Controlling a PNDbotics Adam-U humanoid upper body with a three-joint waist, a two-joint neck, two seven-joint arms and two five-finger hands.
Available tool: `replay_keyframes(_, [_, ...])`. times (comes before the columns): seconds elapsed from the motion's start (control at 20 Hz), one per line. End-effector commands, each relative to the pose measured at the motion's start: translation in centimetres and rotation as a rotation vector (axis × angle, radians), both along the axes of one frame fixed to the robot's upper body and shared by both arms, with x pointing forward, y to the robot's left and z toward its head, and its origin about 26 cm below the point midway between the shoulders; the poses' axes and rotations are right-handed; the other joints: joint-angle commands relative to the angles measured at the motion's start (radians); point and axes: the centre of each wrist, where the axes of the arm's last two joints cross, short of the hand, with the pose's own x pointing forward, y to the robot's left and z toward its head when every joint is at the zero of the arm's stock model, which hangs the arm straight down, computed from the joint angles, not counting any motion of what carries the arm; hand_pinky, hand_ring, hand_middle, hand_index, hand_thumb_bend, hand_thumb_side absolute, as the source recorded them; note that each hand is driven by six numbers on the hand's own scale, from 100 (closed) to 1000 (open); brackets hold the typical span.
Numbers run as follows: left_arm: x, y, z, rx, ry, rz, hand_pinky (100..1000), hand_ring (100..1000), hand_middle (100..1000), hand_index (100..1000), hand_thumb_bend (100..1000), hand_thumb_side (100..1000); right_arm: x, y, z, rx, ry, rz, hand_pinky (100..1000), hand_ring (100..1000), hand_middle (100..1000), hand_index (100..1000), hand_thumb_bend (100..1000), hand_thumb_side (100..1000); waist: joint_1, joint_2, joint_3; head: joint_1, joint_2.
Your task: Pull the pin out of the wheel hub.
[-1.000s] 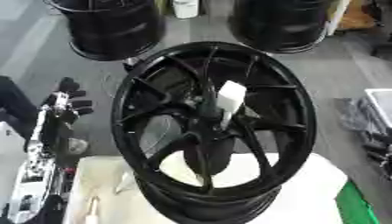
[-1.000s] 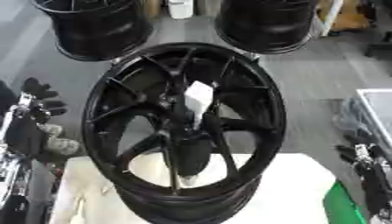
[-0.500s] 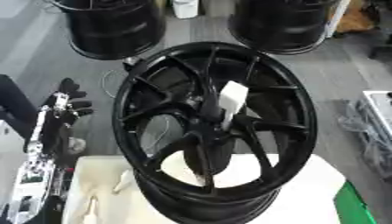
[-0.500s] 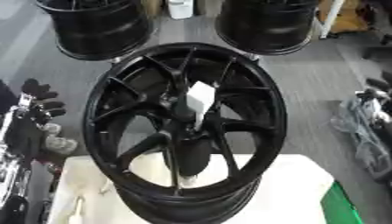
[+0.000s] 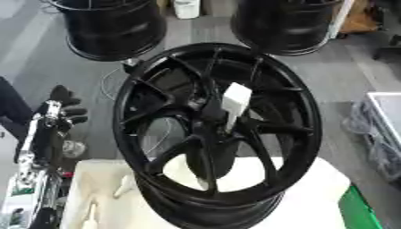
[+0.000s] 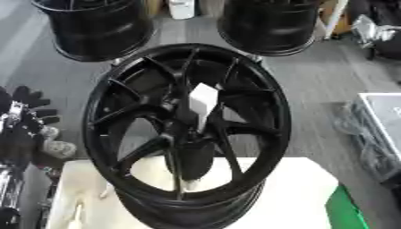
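Observation:
A black spoked wheel hub (image 5: 215,129) stands upright on a cream pad (image 5: 313,197). A white block-shaped pin (image 5: 235,100) sticks out of its centre towards me. My left hand (image 5: 64,106) hangs at the left edge, well left of the rim, with black fingers up and relaxed and nothing in them. At the upper right edge of the right eye view, a blurred silver and black shape looks like my right hand (image 6: 369,27). It is far from the pin.
Two more black wheels (image 5: 113,27) (image 5: 286,22) stand behind on the grey floor, with a white container (image 5: 186,8) between them. A grey bin (image 6: 382,116) sits at the right edge. A green strip (image 5: 359,210) borders the pad's right corner.
The blurred right arm has risen from the lower right edge to the upper right corner. The left hand, hub and pin stay where they were.

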Motion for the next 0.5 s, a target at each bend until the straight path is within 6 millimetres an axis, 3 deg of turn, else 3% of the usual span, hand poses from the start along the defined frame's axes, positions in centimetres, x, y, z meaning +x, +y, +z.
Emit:
replay_keyframes(0.05, [0.1, 0.4, 0.9, 0.041, -0.022, -0.011, 652, 608, 627, 742, 533, 633, 0.8, 1.3, 0.9, -0.171, 0.035, 0.104, 830, 812, 890, 988, 100, 220, -0.003, -0.013, 0.005, -0.012, -0.002])
replay_keyframes(0.3, [0.0, 0.4, 1.0, 0.046, -0.021, -0.014, 652, 609, 626, 742, 533, 633, 2.3, 4.2, 0.6, -0.356, 0.102, 0.235, 819, 759, 924, 1000, 100, 448, -0.003, -0.013, 0.019, -0.011, -0.002])
replay_keyframes(0.5, [0.1, 0.4, 1.0, 0.048, -0.022, -0.018, 652, 609, 626, 742, 534, 634, 3.3, 5.4, 0.2, -0.494, 0.107, 0.268, 799, 693, 929, 1000, 100, 549, -0.004, -0.011, 0.029, -0.010, -0.002])
